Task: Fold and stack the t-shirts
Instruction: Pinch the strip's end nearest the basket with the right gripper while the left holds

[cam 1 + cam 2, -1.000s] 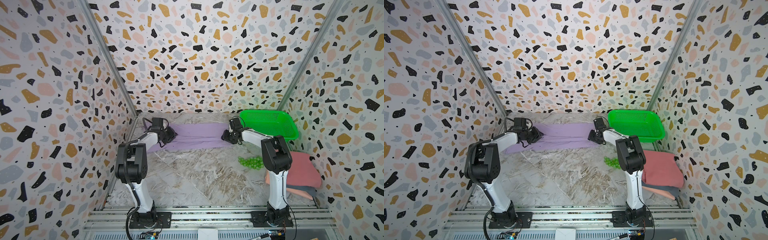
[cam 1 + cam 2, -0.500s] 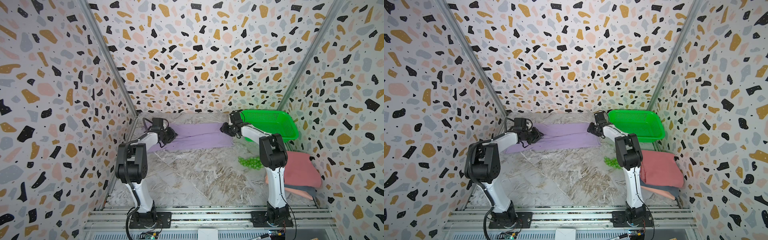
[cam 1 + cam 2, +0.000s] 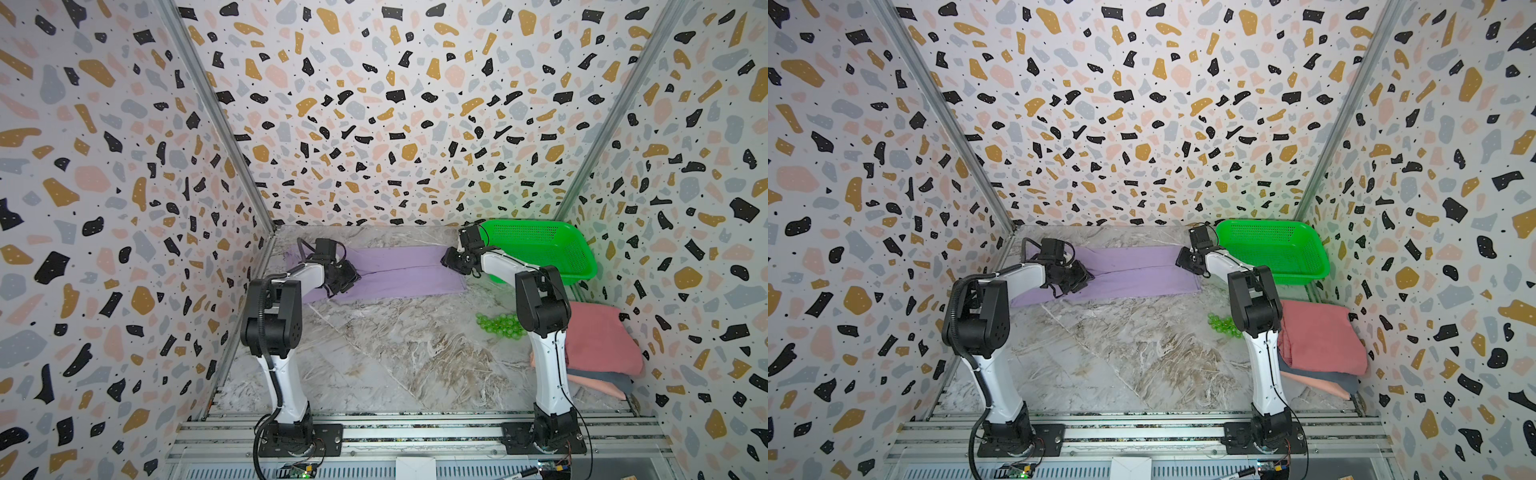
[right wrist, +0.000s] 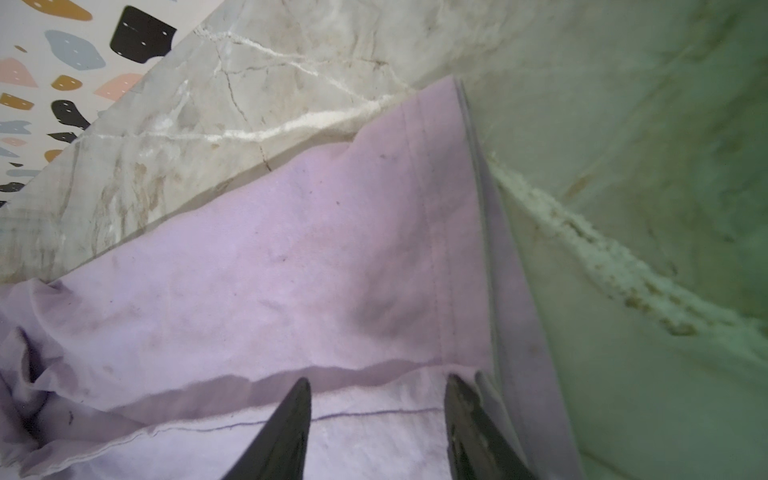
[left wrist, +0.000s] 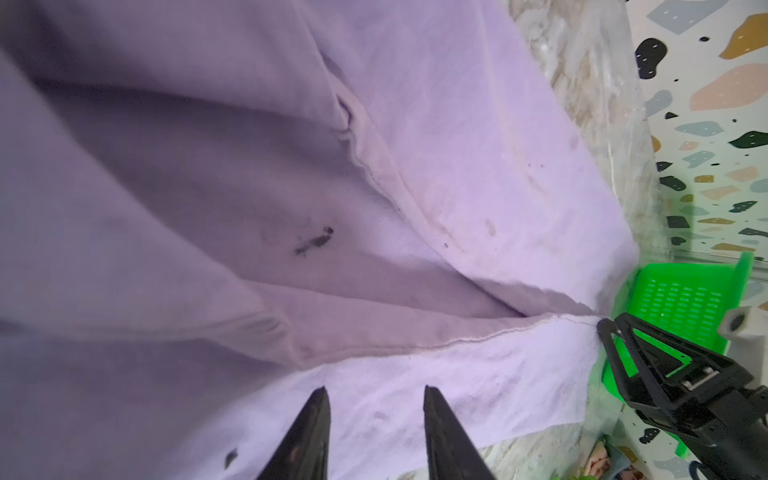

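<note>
Since a second ago the right gripper (image 3: 451, 259) has drawn back from the near right corner of the lavender shirt (image 3: 399, 270) to the middle of its right edge, beside the basket (image 3: 582, 257), and the left gripper (image 3: 349, 278) has stayed at the shirt's left part with its fingers spreading wider. Both top views show the shirt lying as a long flat band across the far side of the table (image 3: 395, 353), from the left arm to just short of the basket, with a seam line running along its middle where two folded flaps meet. In the left wrist view the left gripper (image 5: 374, 390) has its fingers parted above the cloth, with nothing pinched between them. In the right wrist view the right gripper (image 4: 378, 378) is likewise spread over the hem at the shirt's edge, and the cloth lies loose beneath it. Near the right arm sit the green balls (image 3: 500, 326), well apart from the shirt. Against the right wall is the stack (image 3: 598, 336) of folded shirts, pink on top with grey-blue and salmon edges showing under it.
</note>
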Controlling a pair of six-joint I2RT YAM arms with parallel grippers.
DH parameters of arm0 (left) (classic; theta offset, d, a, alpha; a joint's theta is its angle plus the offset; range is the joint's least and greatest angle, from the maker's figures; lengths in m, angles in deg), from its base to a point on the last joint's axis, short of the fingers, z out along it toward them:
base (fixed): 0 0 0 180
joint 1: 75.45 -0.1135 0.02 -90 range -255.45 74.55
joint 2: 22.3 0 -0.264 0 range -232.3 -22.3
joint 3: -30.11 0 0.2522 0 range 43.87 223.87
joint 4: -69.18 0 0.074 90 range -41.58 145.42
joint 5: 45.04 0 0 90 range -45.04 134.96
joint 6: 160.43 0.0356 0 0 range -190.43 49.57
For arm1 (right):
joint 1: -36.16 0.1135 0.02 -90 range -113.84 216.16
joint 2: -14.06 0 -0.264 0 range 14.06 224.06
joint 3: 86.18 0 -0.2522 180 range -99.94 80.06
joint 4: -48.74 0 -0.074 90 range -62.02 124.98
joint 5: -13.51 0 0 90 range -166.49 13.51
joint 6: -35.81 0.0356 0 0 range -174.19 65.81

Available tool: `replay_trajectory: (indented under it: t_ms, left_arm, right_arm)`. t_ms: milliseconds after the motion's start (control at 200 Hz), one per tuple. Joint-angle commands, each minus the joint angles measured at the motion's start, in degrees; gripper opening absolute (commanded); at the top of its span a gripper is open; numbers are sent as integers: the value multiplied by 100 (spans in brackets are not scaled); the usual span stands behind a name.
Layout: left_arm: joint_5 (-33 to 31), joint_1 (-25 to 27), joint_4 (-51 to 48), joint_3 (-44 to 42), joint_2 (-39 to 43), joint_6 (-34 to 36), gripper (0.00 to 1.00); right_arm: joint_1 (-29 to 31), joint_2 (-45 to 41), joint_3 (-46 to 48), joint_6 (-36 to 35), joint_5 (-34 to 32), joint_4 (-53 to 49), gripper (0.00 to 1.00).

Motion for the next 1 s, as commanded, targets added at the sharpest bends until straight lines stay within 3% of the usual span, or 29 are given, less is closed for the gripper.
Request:
replay_trajectory:
  t_ms: [0, 466, 621, 766, 996]
  left_arm:
    - [-180, 32, 73, 163, -235, 25, 38]
    - [-30, 15, 165, 1491, -1206, -241, 38]
    - [339, -110, 153, 1280, -685, -78, 38]
    - [-54, -335, -179, 1087, -95, 245, 43]
    - [-721, -899, -286, 765, -33, 281, 51]
  right_arm:
    - [-22, -324, 182, -74, -62, -149, 52]
    - [-22, -837, 1077, -236, -48, -9, 52]
    - [-7, -847, 556, -440, -60, -45, 53]
    - [120, -740, 113, -734, -272, 129, 53]
    - [393, 70, -762, -1017, -66, 148, 53]
